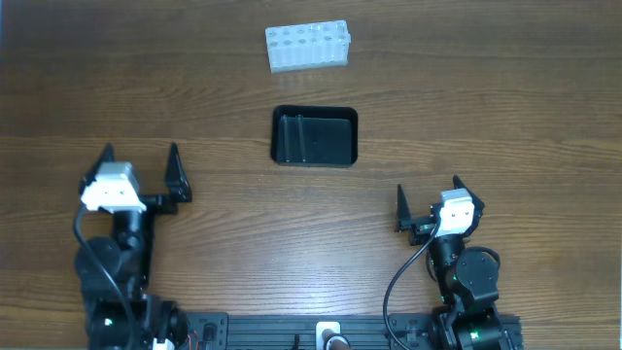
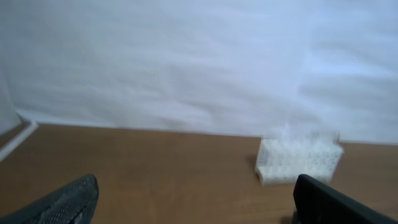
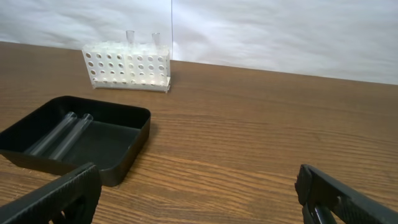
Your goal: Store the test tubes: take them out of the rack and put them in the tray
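Left end effector [image 1: 140,156]: wide open, empty | right end effector [image 1: 427,192]: wide open, empty | rack [image 1: 308,48]: holds two upright test tubes [image 3: 130,36] | tray [image 1: 332,142]: near rack, two lying test tubes [image 3: 69,137] inside.

Matt black plastic tray [image 3: 124,146], translucent plastic rack [image 3: 127,67], wood-grain table [image 3: 261,137]

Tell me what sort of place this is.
Most likely a robot test bench dressed as a small lab rather than a working laboratory: a wood-grain table before a plain white backdrop, with a white test tube rack and a black tray holding two tubes lying flat.
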Robot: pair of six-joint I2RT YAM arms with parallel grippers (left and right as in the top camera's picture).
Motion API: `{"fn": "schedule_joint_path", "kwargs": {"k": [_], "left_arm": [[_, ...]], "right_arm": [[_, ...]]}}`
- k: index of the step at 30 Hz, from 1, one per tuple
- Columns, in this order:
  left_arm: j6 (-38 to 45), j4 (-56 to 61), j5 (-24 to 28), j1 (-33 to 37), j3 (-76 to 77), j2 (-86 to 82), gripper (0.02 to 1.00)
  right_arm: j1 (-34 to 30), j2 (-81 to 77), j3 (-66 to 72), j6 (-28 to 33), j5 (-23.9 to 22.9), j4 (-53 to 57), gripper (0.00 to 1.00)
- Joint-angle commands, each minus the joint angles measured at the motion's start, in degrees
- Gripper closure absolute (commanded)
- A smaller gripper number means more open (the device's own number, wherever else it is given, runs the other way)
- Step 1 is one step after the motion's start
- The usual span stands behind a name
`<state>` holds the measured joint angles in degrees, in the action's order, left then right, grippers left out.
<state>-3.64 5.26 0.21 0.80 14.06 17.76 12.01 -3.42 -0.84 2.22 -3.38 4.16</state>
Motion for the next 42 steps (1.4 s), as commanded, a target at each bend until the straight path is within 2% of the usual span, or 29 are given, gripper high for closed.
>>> {"fn": "schedule_joint_path", "kwargs": {"k": [1,8,14,42], "left_arm": [[0.83,0.09,2.4,0.28,-6.58,-6.78,0.02],[0.83,-0.55,2.82,0.28,-13.62,-13.22,0.018],[0.87,-9.51,2.97,0.35,-13.73,-17.51,0.018],[0.42,-9.55,2.99,0.33,-13.73,-17.38,0.018]], "right_arm": [[0.31,0.42,0.55,0.22,0.35,-0.11,0.007],[0.31,0.42,0.55,0.2,0.35,-0.13,0.009],[0.31,0.42,0.55,0.22,0.35,-0.13,0.007],[0.31,0.42,0.55,0.22,0.35,-0.13,0.009]]}}
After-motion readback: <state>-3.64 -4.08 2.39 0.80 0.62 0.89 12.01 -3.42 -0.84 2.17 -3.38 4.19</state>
